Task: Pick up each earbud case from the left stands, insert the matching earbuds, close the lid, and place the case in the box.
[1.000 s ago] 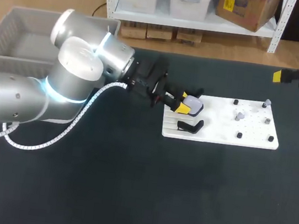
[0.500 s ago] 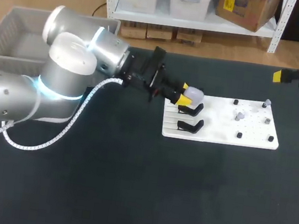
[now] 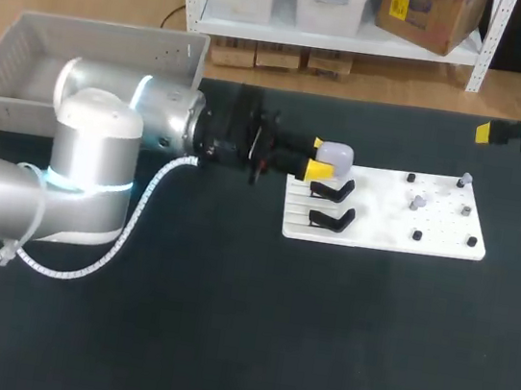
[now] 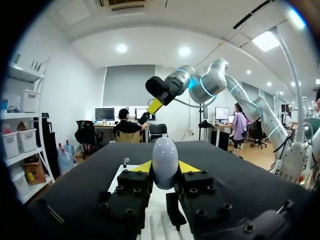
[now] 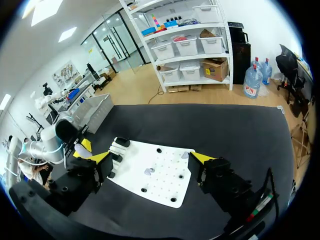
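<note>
Left pincer [image 3: 326, 163] clamped from two sides on the pale earbud case [image 3: 338, 154], held just above the upper black stand [image 3: 332, 190] near the white board's [image 3: 381, 233] 9 o'clock edge. Second stand [image 3: 331, 219] at 6 o'clock of the first. Grey box [image 3: 28, 51] off at 10 o'clock, at the desk's [image 3: 223, 326] far corner, with open dark surface between. Right pincer [image 5: 150, 159] spread wide, holding nothing, out past the board's 2 o'clock corner.

You have a pale lilac earbud case [image 3: 337, 154] at centre, a white board [image 3: 378, 221] with black stands [image 3: 331, 219], a black counter [image 3: 220, 345], and a grey box [image 3: 109, 28] at upper left.
</note>
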Controlling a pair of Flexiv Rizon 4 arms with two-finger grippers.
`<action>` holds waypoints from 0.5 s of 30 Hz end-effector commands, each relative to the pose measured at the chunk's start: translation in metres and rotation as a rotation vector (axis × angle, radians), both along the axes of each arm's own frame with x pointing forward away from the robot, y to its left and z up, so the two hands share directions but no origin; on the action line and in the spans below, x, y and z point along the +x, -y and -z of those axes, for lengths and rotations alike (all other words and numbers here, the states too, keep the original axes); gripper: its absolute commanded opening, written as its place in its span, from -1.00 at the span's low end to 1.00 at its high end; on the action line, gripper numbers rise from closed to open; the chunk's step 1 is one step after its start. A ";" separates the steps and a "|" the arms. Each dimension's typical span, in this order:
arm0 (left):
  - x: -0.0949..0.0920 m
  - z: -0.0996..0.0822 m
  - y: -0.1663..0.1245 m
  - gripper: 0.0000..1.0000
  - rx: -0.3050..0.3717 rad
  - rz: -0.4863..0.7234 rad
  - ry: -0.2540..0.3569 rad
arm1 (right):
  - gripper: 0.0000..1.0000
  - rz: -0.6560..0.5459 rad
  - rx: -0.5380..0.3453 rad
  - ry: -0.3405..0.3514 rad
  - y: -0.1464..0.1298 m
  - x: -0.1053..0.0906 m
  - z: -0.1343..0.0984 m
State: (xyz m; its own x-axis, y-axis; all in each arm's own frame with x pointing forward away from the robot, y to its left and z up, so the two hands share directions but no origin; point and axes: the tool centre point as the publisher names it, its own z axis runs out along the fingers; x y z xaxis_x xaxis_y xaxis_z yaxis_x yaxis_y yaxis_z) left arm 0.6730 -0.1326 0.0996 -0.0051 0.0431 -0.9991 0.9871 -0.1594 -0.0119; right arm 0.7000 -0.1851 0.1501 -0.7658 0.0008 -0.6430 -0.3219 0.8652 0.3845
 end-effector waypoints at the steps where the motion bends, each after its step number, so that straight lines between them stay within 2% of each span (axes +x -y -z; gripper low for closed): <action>1: -0.008 -0.002 0.002 -1.00 -0.004 -0.070 0.003 | 1.00 0.000 -0.001 0.000 0.000 0.000 0.000; 15: -0.013 -0.005 0.012 -1.00 -0.004 -0.041 -0.005 | 1.00 0.000 -0.001 0.000 0.000 0.000 0.000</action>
State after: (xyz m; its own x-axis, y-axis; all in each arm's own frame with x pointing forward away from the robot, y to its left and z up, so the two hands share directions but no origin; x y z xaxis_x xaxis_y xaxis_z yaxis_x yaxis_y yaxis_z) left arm 0.6594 -0.1439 0.1045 -0.0101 0.0370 -0.9993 0.9926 -0.1202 -0.0145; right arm 0.7000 -0.1851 0.1501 -0.7658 0.0008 -0.6430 -0.3219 0.8652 0.3845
